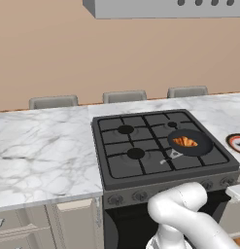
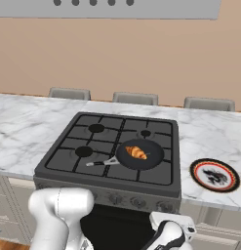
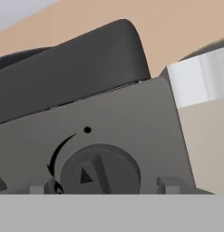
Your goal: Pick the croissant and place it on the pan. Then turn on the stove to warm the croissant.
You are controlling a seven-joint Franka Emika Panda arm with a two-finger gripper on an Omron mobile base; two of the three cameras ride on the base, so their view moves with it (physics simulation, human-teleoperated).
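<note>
gripper: two small dark finger tips (image 3: 104,186) spread apart, one each side of a round dark front knob (image 3: 100,171), not clamped on it
knob: rightmost on grey front panel of black four-burner gas stove (image 1: 141,146)
croissant: small golden-brown crescent pastry (image 2: 136,153) lying in round shallow dark frying pan (image 2: 153,157), front-right burner
plate: round white, red rim (image 2: 214,175), on marble counter (image 1: 43,151) right of stove

Golden croissant (image 2: 136,153) lies in the black pan (image 2: 152,159) on the front right burner of the 4-burner stove (image 2: 73,146); pan handle points left; a round front knob (image 3: 100,174) looms close
</note>
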